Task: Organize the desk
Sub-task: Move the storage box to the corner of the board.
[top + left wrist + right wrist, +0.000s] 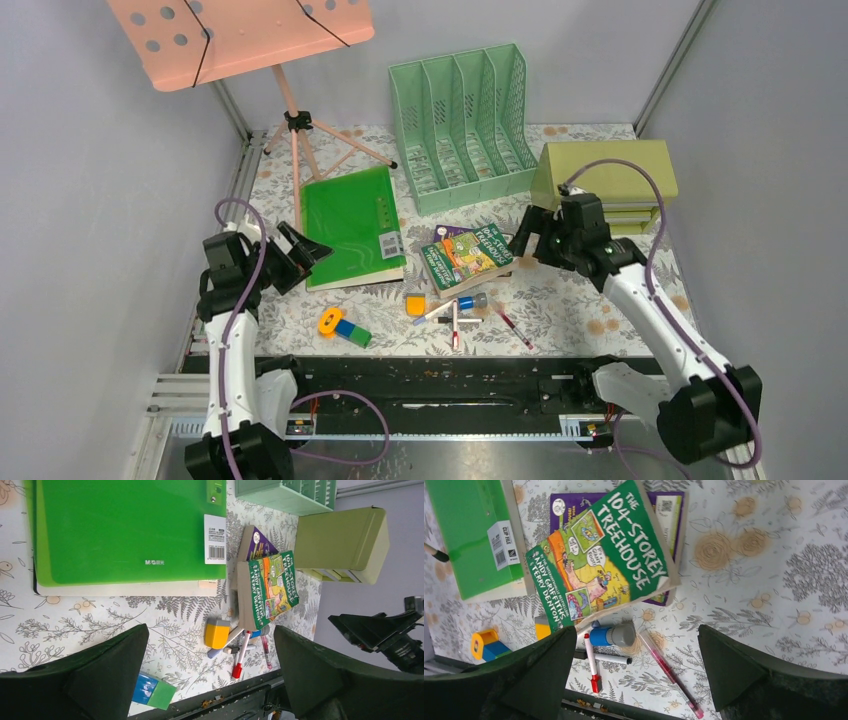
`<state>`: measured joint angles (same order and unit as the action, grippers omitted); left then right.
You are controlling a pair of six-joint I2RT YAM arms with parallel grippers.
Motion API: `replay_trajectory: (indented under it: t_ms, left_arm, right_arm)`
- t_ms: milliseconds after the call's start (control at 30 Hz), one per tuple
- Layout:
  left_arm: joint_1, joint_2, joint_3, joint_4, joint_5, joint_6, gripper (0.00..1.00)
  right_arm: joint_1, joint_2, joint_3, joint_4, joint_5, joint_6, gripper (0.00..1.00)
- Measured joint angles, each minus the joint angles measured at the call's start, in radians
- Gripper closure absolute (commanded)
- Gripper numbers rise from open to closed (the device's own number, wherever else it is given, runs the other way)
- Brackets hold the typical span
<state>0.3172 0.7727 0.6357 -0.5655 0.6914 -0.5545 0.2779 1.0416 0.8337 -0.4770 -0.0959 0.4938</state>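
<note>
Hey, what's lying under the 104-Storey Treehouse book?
A purple book lies under the 104-Storey Treehouse book. Only strips of its cover show at two edges; the rest is covered.

Music stand (pixel 240 35), file rack (pixel 465 125) and drawer box (pixel 610 185) stand behind a green folder (pixel 352 225), two books (pixel 470 255) and pens (pixel 456 325).

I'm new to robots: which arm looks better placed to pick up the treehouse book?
Probably the right arm: its open jaws hang beside the treehouse book. The left arm has open jaws by the green folder, farther off.
</note>
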Motion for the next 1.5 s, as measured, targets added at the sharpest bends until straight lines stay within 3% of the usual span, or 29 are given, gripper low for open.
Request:
replay_trajectory:
  t_ms: [300,767,1100,1500]
  left_arm:
    - [0.0,0.126,0.087,-0.025,-0.013,0.105,0.01]
    - [-0.001,0.095,0.088,-0.019,-0.033,0.133,0.01]
    - [-0.002,0.1,0.088,-0.02,-0.034,0.136,0.01]
    - [-0.016,0.1,0.088,-0.02,-0.034,0.136,0.01]
  right_arm:
    - [0.058,0.237,0.229,-0.048,0.008,-0.07,0.01]
    - [0.07,0.559,0.596,-0.096,0.151,-0.162,0.01]
    - [0.068,0.703,0.708,-0.169,0.416,-0.266,0.02]
    - [-0.008,0.719,0.743,-0.19,0.39,-0.225,0.02]
